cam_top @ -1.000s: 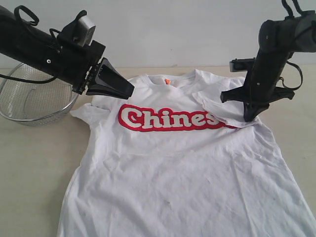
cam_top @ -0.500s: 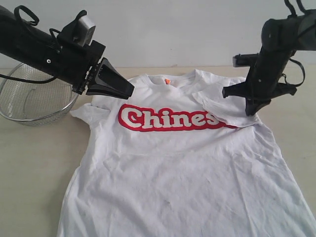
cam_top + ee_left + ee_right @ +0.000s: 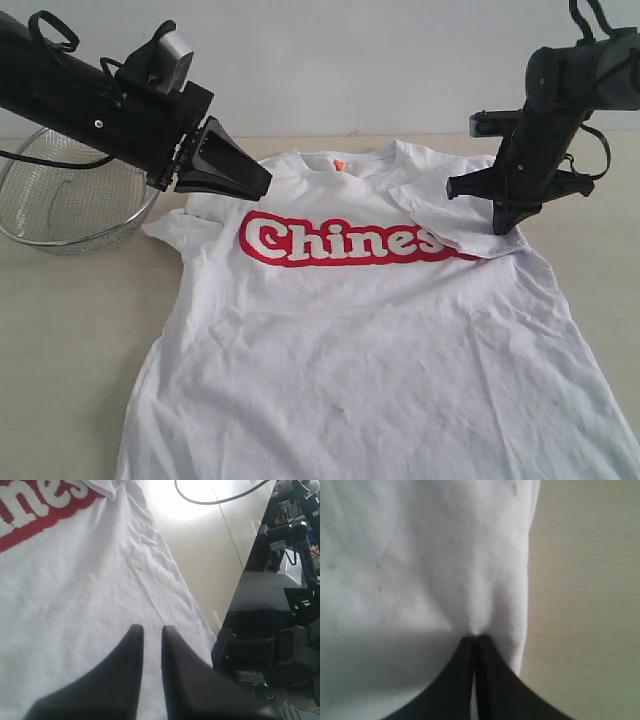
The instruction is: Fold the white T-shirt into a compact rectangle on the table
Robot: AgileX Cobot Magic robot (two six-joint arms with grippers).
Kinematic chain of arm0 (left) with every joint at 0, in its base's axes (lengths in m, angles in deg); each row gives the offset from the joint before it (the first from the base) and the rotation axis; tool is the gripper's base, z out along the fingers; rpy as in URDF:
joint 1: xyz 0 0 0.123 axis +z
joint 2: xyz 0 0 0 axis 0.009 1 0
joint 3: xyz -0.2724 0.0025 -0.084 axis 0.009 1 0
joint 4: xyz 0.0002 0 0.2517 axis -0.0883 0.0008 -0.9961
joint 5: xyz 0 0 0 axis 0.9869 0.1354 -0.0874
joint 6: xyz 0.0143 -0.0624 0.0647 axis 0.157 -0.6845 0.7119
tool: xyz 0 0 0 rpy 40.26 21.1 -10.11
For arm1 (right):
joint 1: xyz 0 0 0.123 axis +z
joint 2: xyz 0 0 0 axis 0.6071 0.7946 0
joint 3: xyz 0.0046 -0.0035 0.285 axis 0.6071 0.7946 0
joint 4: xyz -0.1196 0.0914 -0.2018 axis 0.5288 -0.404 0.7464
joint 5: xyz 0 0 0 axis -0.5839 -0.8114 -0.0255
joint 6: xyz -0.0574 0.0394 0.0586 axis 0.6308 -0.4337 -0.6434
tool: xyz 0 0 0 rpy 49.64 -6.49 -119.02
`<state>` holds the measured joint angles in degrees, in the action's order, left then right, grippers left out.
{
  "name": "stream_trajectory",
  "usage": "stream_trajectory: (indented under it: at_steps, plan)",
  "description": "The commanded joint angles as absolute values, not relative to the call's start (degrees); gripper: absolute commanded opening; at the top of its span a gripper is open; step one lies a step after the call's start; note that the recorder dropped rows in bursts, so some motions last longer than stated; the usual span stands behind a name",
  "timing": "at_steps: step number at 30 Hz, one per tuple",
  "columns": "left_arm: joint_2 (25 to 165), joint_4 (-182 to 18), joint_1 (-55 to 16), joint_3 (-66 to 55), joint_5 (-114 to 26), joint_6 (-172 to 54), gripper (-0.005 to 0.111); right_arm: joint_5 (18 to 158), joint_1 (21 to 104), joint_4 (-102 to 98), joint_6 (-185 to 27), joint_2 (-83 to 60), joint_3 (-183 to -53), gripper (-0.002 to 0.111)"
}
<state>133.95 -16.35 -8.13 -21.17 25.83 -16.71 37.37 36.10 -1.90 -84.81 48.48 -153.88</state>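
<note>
Barely begun, we see the white T-shirt flat mid-frame on the table, only its right-side sleeve folded in, pinched by our closed right gripper, while our left gripper hovers nearly shut and empty upper left, other folds undone.

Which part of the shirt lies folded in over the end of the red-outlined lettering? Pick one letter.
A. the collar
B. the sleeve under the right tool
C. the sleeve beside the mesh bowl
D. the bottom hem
B: the folded sleeve under the right tool lies across the chest of the white T-shirt and covers the end of the lettering, while the other sleeve lies spread out near the mesh bowl.
</note>
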Motion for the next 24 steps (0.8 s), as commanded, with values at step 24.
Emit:
stream_trajectory:
  at_steps: [24]
  plan:
    - [133.28, -15.54, -8.1, -20.91, 26.31, -16.37, 0.013, 34.28, 35.63, 1.5, -86.3, 57.07, -170.81, 0.0]
